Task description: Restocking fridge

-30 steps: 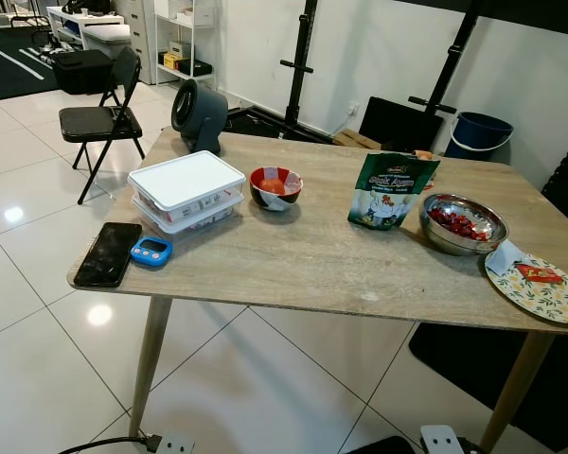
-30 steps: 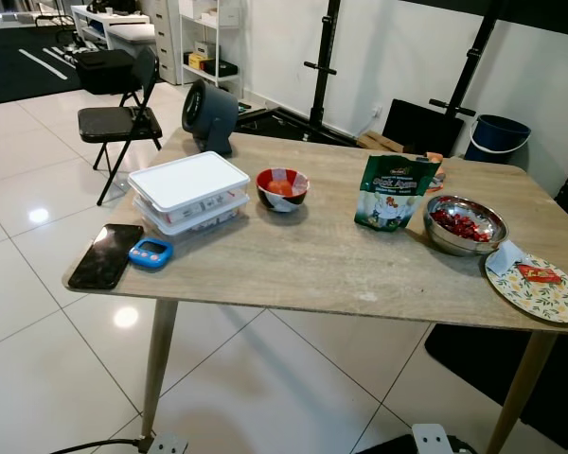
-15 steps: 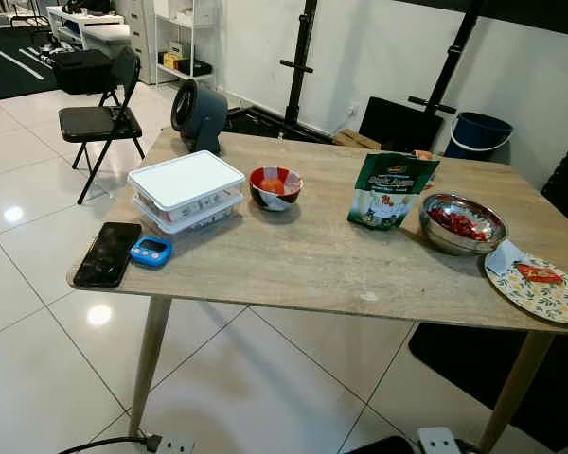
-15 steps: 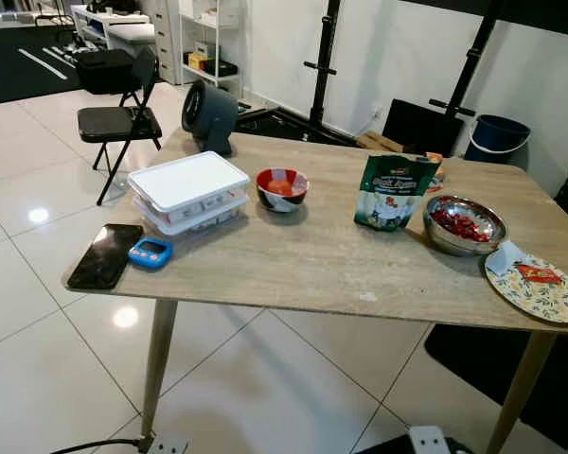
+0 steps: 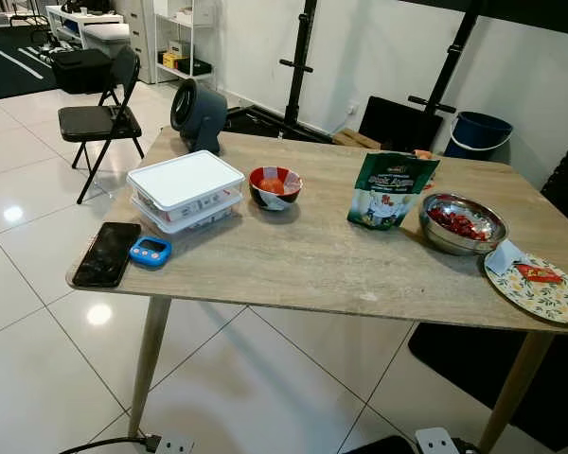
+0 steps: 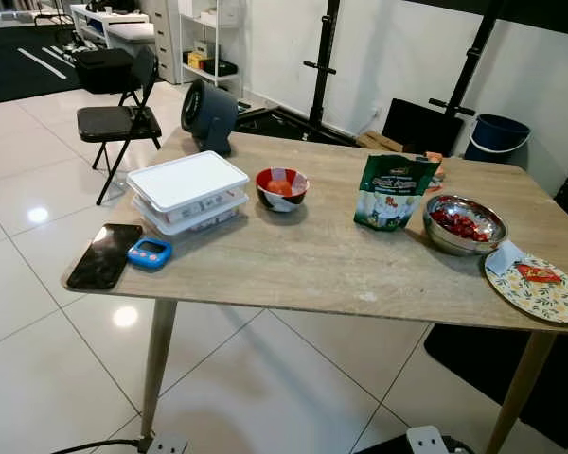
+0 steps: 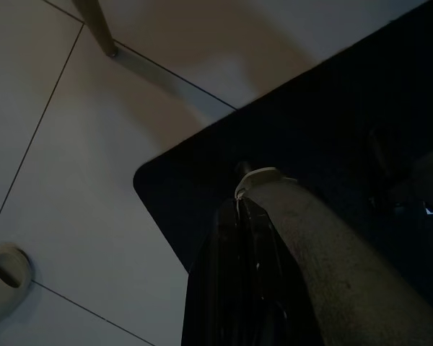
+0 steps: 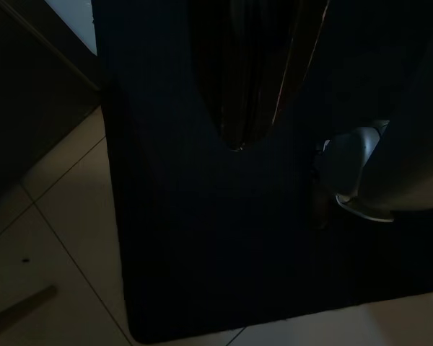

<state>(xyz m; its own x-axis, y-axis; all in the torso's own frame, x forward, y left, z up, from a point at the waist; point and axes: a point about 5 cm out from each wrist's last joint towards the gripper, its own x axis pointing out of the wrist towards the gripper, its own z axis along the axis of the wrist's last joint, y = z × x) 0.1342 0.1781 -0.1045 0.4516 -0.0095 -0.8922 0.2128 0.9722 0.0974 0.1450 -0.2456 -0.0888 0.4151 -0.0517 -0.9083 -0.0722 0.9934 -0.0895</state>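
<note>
Ahead of me I see the wooden table (image 5: 312, 265) on white floor tiles, with the food spread along it, largest first: the stacked lidded containers (image 5: 186, 192) toward the left end, the green snack pouch (image 5: 390, 189) standing upright right of centre, the steel bowl of red fruit (image 5: 462, 223) just beside it, then the small red bowl (image 5: 275, 186) between containers and pouch. Both my arms hang idle over a dark mat (image 7: 332, 130), well apart from everything on the tabletop. The left gripper (image 7: 245, 216) and right gripper (image 8: 256, 108) are too dark; I cannot tell how their jaws stand.
</note>
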